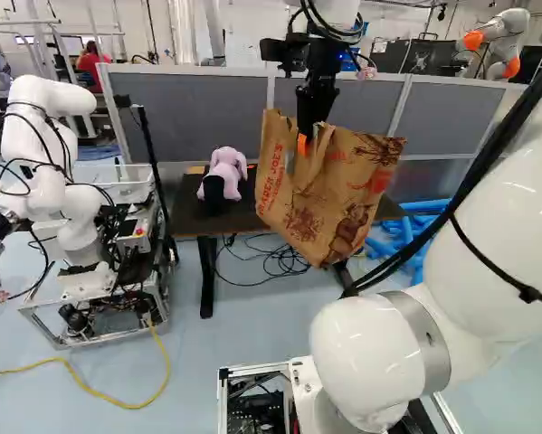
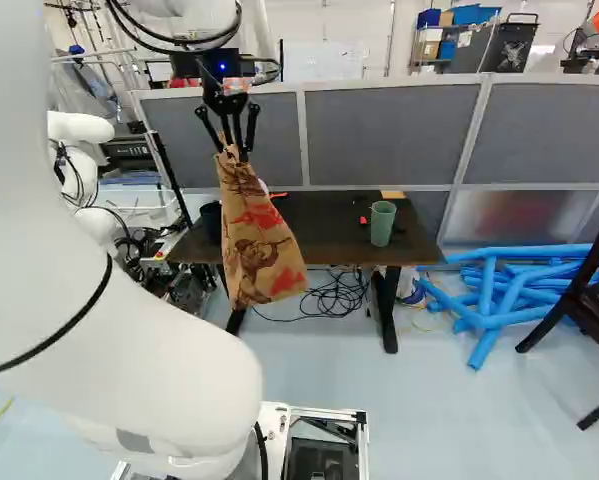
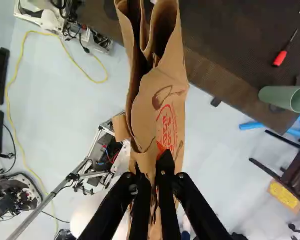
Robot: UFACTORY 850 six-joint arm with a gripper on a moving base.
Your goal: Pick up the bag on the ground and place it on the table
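The gripper [image 1: 308, 136] points downward, its fingers clamped on the upper edge of the brown paper bag [image 1: 329, 194], with paper pinched between them; the bag hangs under the gripper, off the floor, slanted in the left base view, and in the wrist view its folded, partly open mouth stretches ahead of the fingers.

The dark table [image 2: 324, 220] stands beyond the hanging bag in both base views, its top lower than the gripper; in the wrist view bare floor [image 3: 210, 140] shows to either side of the bag beneath the gripper, and the tabletop lies further ahead; a pink plush toy [image 1: 223, 167] sits on the table, left of the gripper in the left base view; a green cup [image 2: 382, 222] stands upright on the table, right of the gripper in the right base view; a red screwdriver [image 3: 280, 58] lies on the tabletop, farther from the gripper than the cup in the wrist view; blue tubes [image 2: 499, 300] lie on the floor, well apart from the gripper.
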